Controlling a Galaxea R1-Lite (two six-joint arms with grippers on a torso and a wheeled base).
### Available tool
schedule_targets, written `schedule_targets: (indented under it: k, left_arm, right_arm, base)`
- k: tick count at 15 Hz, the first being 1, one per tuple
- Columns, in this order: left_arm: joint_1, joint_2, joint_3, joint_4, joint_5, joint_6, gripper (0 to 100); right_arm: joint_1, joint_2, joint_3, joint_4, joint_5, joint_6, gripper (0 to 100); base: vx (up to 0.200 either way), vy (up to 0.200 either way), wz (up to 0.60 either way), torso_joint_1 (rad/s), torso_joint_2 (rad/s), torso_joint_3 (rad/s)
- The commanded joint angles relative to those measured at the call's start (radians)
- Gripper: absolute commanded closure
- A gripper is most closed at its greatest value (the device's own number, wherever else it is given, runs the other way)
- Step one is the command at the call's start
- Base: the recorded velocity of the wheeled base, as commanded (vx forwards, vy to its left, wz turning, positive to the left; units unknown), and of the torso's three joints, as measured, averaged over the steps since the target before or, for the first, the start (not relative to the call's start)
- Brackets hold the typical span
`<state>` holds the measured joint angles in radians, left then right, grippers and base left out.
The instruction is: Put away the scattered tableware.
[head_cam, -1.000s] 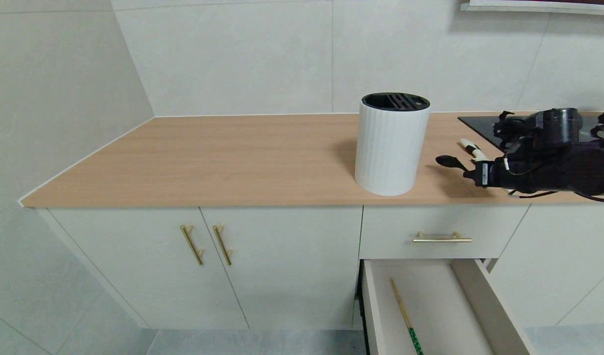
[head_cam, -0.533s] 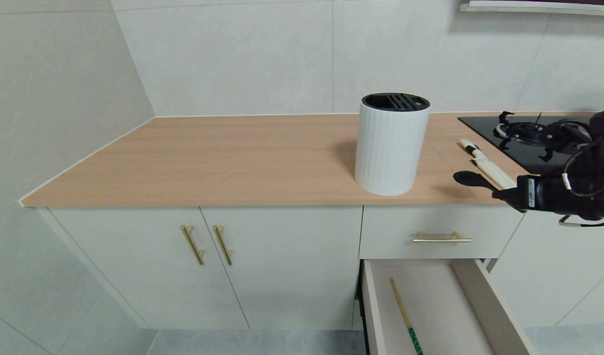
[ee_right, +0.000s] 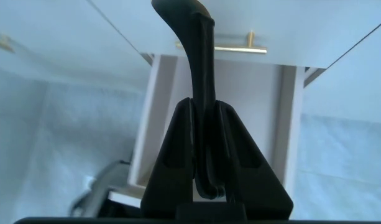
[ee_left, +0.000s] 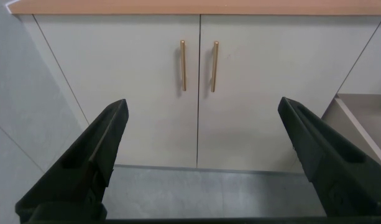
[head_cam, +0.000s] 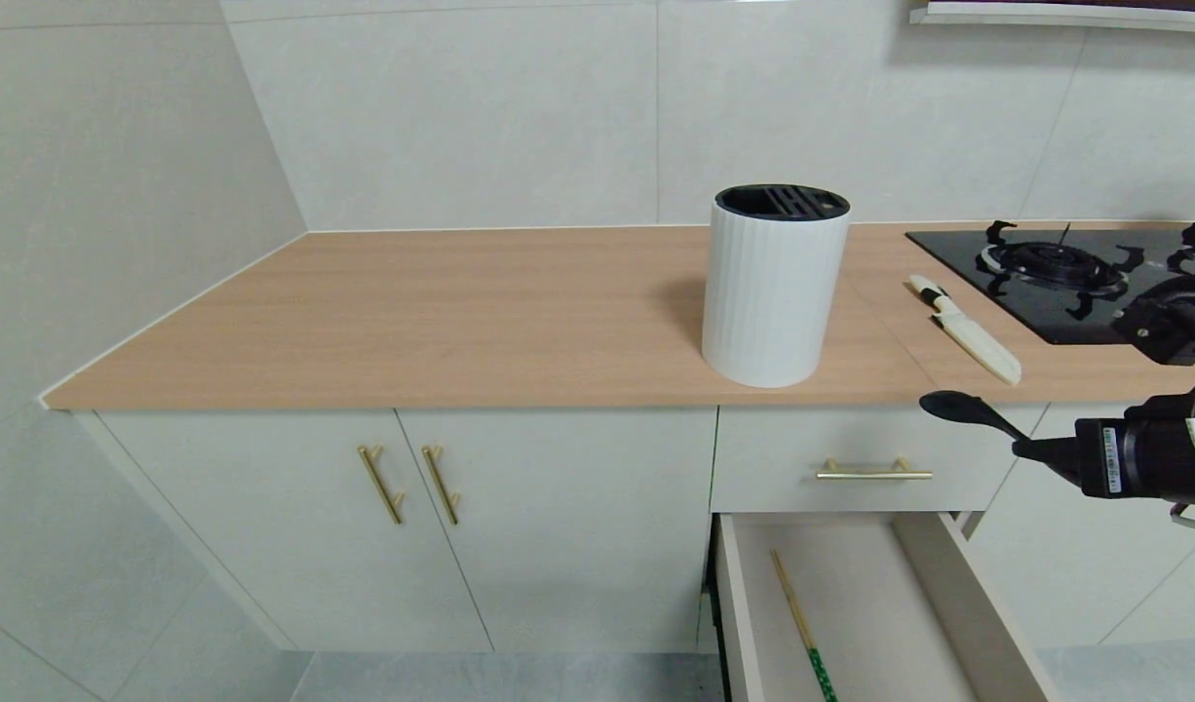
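A black spoon (head_cam: 956, 408) hangs in front of the counter edge, above the open drawer (head_cam: 948, 585), with my right gripper (head_cam: 1036, 451) shut on its handle. In the right wrist view the black spoon (ee_right: 196, 43) sticks out past the closed right gripper (ee_right: 204, 112), over the drawer (ee_right: 146, 130). A cream knife (head_cam: 966, 329) lies on the wooden counter (head_cam: 461, 312), to the right of a white ribbed holder (head_cam: 773, 285) with a black slotted top. Chopsticks (head_cam: 802, 624) lie inside the drawer. My left gripper (ee_left: 202, 155) is open, low down, facing the cabinet doors (ee_left: 196, 93).
A black gas hob (head_cam: 1046, 268) sits at the counter's right end. The closed upper drawer has a brass handle (head_cam: 874, 474), just left of the spoon. The cabinet doors carry two brass handles (head_cam: 409, 483). A tiled wall rises behind and to the left.
My right gripper has carried the black spoon off the counter, toward me, to a spot before the counter edge above the open drawer. The knife is uncovered.
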<state>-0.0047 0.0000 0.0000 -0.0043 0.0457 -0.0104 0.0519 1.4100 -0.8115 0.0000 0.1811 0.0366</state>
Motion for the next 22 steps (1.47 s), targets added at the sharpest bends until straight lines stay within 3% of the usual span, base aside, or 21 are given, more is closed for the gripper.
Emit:
schedule_targets:
  k: [1, 13, 22]
  left_arm:
    - [0.0, 0.0, 0.0, 0.0, 0.0, 0.0, 0]
    - [0.0, 0.0, 0.0, 0.0, 0.0, 0.0, 0]
    - [0.0, 0.0, 0.0, 0.0, 0.0, 0.0, 0]
  right_arm:
    - [0.0, 0.018, 0.012, -0.009, 0.0, -0.001, 100]
    - [-0.004, 0.098, 0.012, -0.026, -0.002, -0.001, 100]
    - [-0.007, 0.133, 0.012, -0.026, -0.002, -0.003, 100]
  base:
    - [0.0, 0.0, 0.0, 0.0, 0.0, 0.0]
    - [0.0, 0.0, 0.0, 0.0, 0.0, 0.0]
    - [0.0, 0.0, 0.0, -0.171, 0.42, 0.247]
